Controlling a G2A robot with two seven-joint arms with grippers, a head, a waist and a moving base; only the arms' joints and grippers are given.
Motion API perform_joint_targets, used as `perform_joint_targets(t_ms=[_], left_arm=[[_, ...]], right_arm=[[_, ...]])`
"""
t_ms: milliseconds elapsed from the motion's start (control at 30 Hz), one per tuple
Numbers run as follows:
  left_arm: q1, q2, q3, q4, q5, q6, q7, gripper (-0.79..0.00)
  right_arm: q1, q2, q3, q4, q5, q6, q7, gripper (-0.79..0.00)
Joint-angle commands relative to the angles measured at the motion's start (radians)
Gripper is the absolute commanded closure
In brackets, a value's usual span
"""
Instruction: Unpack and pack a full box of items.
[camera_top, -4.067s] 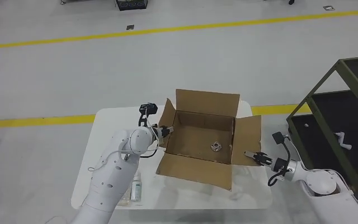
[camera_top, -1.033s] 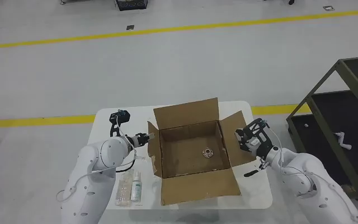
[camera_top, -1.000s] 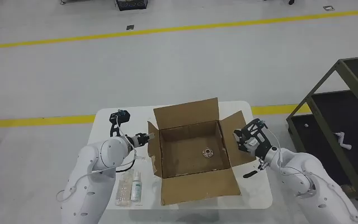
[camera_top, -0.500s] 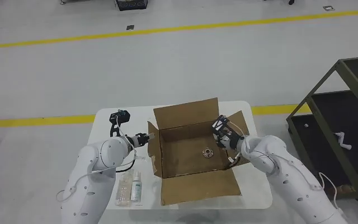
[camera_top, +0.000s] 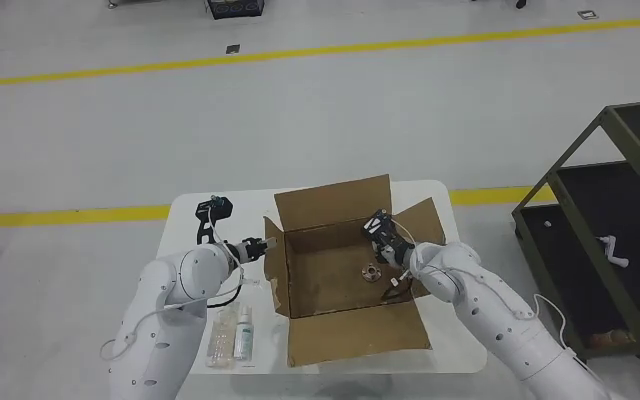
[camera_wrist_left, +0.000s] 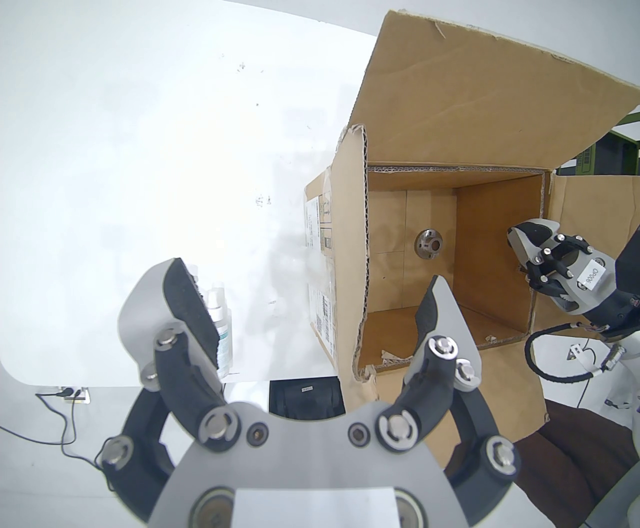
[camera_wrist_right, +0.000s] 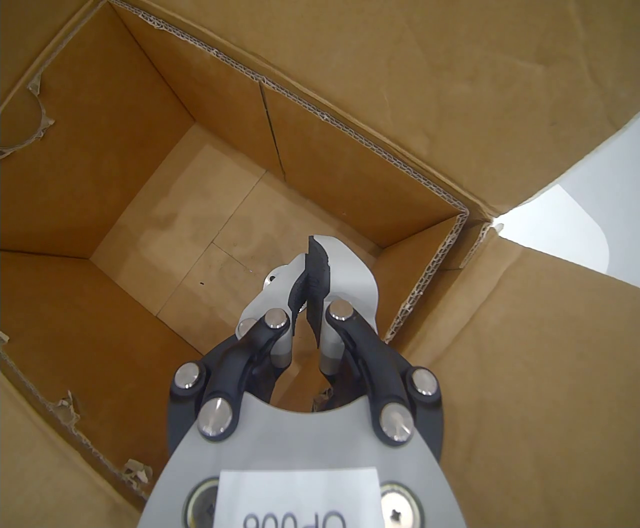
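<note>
Pincers differ: the right pincer (camera_wrist_right: 312, 260) hangs closed, pads pressed together on nothing, inside the mouth of the box (camera_top: 335, 205), just above a small round metal fitting (camera_top: 371, 270) lying on the box floor toward 3 o'clock. The left pincer (camera_wrist_left: 307, 277) gapes wide and empty outside the box wall at 9 o'clock. Two bottles (camera_top: 234, 335) lie on the surface (camera_top: 200, 215) at 8 o'clock. My worry: going down closed would knock the fitting aside, and the wrist might snag the 3 o'clock flap and drag the box

Overhead view looks down; wrist views (nearer) share the box (camera_top: 335, 205).
</note>
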Motion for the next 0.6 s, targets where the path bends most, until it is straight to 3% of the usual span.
perform_joint_targets(t_ms=[0, 200, 433, 567], left_arm=[[0.000, 0.000, 0.000, 0.000, 0.000, 0.000, 0.000, -0.785], [0.000, 0.000, 0.000, 0.000, 0.000, 0.000, 0.000, -0.785], [0.000, 0.000, 0.000, 0.000, 0.000, 0.000, 0.000, -0.785], [0.000, 0.000, 0.000, 0.000, 0.000, 0.000, 0.000, -0.785]], right_arm=[[0.000, 0.000, 0.000, 0.000, 0.000, 0.000, 0.000, 0.000], [0.000, 0.000, 0.000, 0.000, 0.000, 0.000, 0.000, 0.000], [-0.015, -0.034, -0.057, -0.063, -0.105, 0.257, 0.044, 0.000], [0.028, -0.074, -0.121, -0.018, -0.091, 0.318, 0.093, 0.000]])
